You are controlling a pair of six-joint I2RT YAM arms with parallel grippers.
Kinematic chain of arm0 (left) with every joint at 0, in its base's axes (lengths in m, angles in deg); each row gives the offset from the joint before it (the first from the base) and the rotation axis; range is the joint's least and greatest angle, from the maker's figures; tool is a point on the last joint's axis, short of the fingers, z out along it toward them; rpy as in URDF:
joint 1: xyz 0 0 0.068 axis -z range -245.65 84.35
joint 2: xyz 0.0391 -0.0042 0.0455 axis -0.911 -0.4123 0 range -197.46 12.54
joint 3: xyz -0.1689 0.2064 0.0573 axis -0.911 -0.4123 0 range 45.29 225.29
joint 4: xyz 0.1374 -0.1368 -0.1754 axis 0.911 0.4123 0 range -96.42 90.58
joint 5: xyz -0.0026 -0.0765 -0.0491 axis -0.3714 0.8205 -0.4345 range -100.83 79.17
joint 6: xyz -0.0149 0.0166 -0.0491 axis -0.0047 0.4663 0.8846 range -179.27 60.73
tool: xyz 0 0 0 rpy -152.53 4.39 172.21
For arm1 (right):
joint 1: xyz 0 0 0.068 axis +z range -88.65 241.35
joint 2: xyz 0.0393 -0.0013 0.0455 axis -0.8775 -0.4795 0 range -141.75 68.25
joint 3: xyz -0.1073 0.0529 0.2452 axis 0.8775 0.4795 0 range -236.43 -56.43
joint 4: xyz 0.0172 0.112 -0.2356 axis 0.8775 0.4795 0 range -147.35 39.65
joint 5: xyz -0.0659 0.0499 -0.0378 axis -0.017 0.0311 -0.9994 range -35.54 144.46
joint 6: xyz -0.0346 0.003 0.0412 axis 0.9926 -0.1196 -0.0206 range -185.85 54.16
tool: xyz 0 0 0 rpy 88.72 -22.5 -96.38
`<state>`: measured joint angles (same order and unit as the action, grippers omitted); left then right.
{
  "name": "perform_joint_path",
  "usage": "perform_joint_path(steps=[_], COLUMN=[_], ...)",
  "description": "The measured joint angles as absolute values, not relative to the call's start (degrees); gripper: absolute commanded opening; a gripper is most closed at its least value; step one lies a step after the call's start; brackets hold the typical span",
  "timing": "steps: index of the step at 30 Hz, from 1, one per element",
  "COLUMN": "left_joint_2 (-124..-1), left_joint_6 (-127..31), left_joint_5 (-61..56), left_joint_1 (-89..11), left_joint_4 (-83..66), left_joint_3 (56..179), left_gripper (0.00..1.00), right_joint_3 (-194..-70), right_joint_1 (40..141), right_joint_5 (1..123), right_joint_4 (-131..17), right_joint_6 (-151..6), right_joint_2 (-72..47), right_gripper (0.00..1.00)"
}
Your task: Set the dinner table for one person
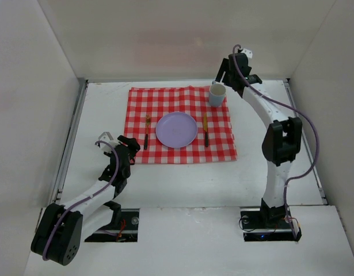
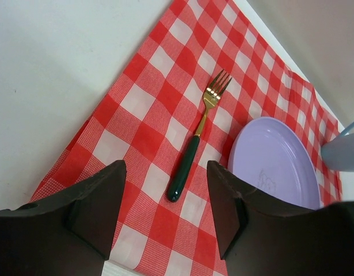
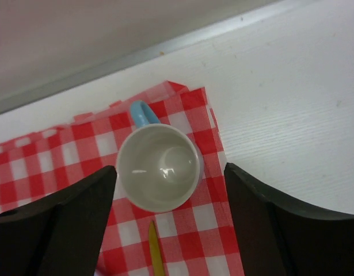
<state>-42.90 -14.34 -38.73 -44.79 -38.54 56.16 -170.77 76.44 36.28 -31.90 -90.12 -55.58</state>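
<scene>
On the white dinner table (image 1: 182, 184) lies a red-and-white checked cloth (image 1: 182, 98). A purple plate (image 1: 176, 129) sits at its middle, with a green-handled fork (image 1: 147, 131) to the left and a knife (image 1: 205, 129) to the right. A pale blue mug (image 1: 217, 95) stands upright on the cloth's far right corner. My right gripper (image 3: 170, 171) hangs open just above the mug (image 3: 158, 167), its fingers apart from it. My left gripper (image 2: 166, 167) is open over the cloth's near left corner, short of the fork (image 2: 197, 135), holding nothing.
Metal rails (image 1: 73, 138) run along the table's left, back and right edges, with white walls (image 1: 27, 103) close behind them. The knife tip (image 3: 156, 253) points toward the mug. The plate's rim (image 2: 246, 144) lies just right of the fork.
</scene>
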Motion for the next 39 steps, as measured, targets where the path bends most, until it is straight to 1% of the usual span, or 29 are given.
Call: perform_joint_path(steps=[2,5,7,10,11,12,13,14,15,16,18,21,24,27,29,34,36,39], left_joint_2=[-42.57,-42.68,-42.75,-42.75,-42.75,-42.73,-42.73,-42.73,-42.75,-42.75,-42.82,-42.84,-41.74,-39.25,-38.16,-36.94,-36.87,-36.26], left_joint_6=[-14.67,-14.91,-15.13,-15.35,-15.50,-15.69,-15.89,-16.24,-16.66,-17.09,-17.71,-19.00,-19.52,-19.41,-18.67,-14.10,-11.80,-9.66], left_joint_5=[-39.04,-39.37,-39.65,-39.80,-39.80,-39.89,-39.96,-40.11,-40.31,-40.57,-41.14,-43.02,-45.31,-47.26,-48.15,-49.47,-49.68,-50.01], left_joint_1=[-44.50,-44.04,-43.61,-43.06,-42.71,-42.34,-41.90,-41.36,-40.96,-40.55,-39.67,-38.67,-38.34,-38.73,-39.78,-45.25,-48.94,-54.38], left_joint_4=[-38.69,-38.76,-38.78,-38.78,-38.78,-38.78,-38.78,-38.78,-38.76,-38.76,-38.93,-38.97,-37.51,-35.17,-32.81,-23.83,-19.08,-13.27], left_joint_3=[56.16,56.16,56.16,56.16,56.16,56.16,56.21,56.27,56.36,56.54,56.95,57.52,57.65,57.78,58.33,59.84,60.54,61.78], left_gripper=[0.58,0.63,0.68,0.71,0.72,0.73,0.76,0.85,1.00,1.00,1.00,1.00,1.00,1.00,1.00,1.00,1.00,1.00], right_joint_3=[-166.88,-159.67,-152.79,-139.85,-135.30,-130.60,-125.44,-120.72,-115.63,-111.02,-101.57,-90.60,-85.51,-83.67,-82.60,-81.31,-80.90,-80.83], right_joint_1=[76.48,76.48,76.42,76.37,76.37,76.37,76.37,76.42,76.44,76.50,76.98,78.23,78.82,78.84,78.86,79.00,79.00,78.95], right_joint_5=[36.35,36.41,36.26,35.89,35.78,35.76,35.63,35.54,35.41,35.34,35.30,35.10,34.23,33.33,33.29,34.82,35.63,36.24], right_joint_4=[-33.91,-39.97,-43.64,-51.09,-53.52,-56.10,-58.68,-61.15,-63.20,-64.95,-67.51,-68.53,-69.54,-72.93,-75.24,-78.41,-78.85,-79.42], right_joint_6=[-90.07,-90.25,-90.86,-92.72,-93.68,-94.71,-95.76,-96.89,-98.09,-99.30,-101.77,-104.67,-106.97,-108.83,-110.12,-111.84,-112.28,-112.45], right_joint_2=[-48.28,-38.84,-31.67,-20.78,-17.75,-15.12,-12.74,-11.10,-9.86,-9.11,-7.93,-4.70,-0.46,0.83,0.09,-4.61,-4.70,-3.89], right_gripper=[0.89,0.93,0.94,0.91,0.88,0.82,0.74,0.64,0.51,0.41,0.29,0.23,0.19,0.20,0.28,0.53,0.60,0.66])
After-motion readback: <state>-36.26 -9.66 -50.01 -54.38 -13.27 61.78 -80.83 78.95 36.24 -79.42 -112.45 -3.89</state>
